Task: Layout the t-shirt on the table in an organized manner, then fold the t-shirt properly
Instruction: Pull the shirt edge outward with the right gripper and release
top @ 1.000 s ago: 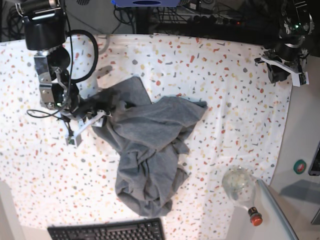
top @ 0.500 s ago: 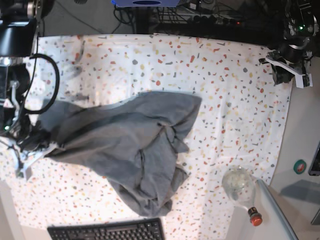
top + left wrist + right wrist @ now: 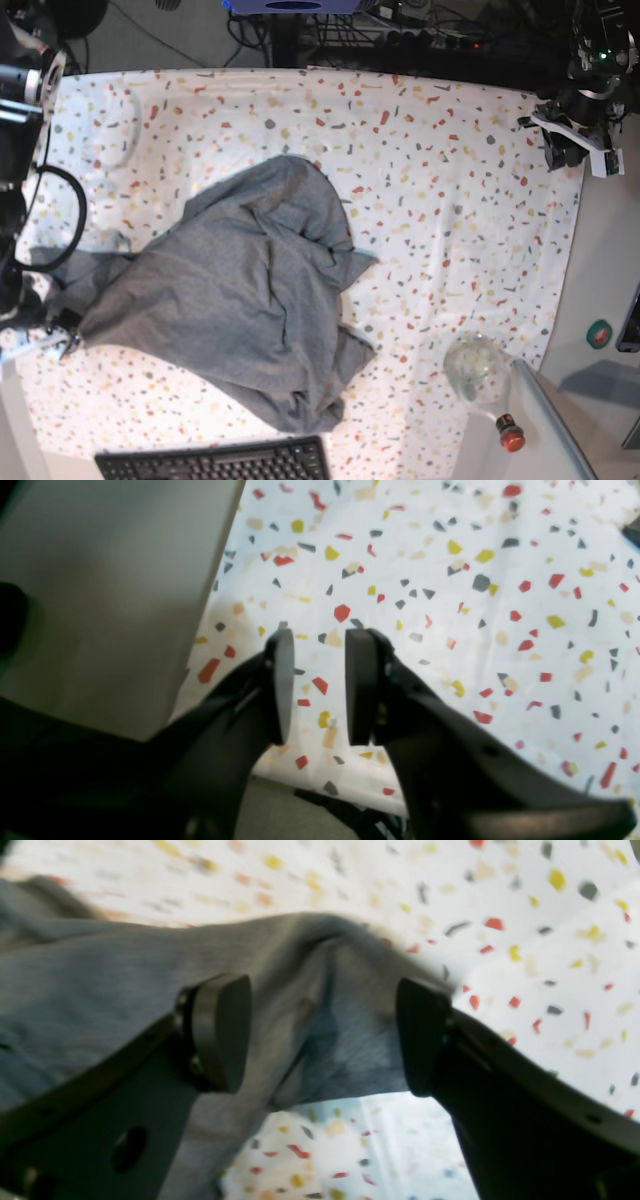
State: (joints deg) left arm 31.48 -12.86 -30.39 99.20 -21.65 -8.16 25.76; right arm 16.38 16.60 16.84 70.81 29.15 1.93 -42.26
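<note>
Across the left half of the counter, as the base view has it, the plain heather-grey short-sleeved cotton t-shirt [image 3: 235, 300] is spread in a rumpled heap, drawn out to a point at its left edge and bunched in folds toward the middle. It is judged soft, light and limp: it will sag and drag when lifted, and is best taken at a hem corner or a shoulder seam, where 2 layers can be pinched together.

At that drawn-out point the right pincer [image 3: 322, 1035] is found. In its wrist view the 2 pads are seen standing wide apart with grey cloth lying between and beneath them, touching neither pad firmly; nothing is judged to be gripped. This cannot be read from the base view, where that pincer is only a dark shape at the frame's left edge.

The left pincer [image 3: 320, 685] is parked well apart from the shirt, over the far right corner of the white counter cloth flecked with red, yellow and grey [image 3: 450, 200]. Its jaws are seen partly open with only a narrow gap, and nothing is held.

Only the base view shows the black keyboard [image 3: 215, 462] and the clear round bottle with a red cap [image 3: 480, 375] near the front edge.
</note>
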